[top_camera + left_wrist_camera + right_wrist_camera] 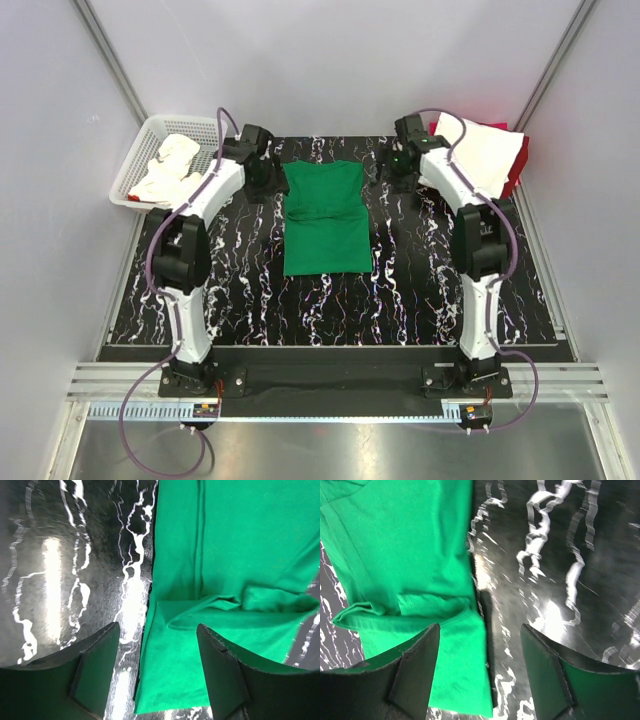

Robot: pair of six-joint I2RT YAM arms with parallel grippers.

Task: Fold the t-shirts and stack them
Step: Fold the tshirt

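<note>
A bright green t-shirt lies flat on the black marbled table, folded into a long strip with its sleeves turned in. My left gripper hovers at its far left corner. In the left wrist view that gripper is open, and the green t-shirt's corner lies on the table below the fingers. My right gripper hangs at the far right corner. The right wrist view shows it open too, over the green t-shirt's edge, holding nothing. A white t-shirt rests on a red one at the back right.
A white mesh basket stands at the back left with a crumpled white t-shirt in it. Grey walls close in the table on three sides. Bare table lies in front of the green shirt.
</note>
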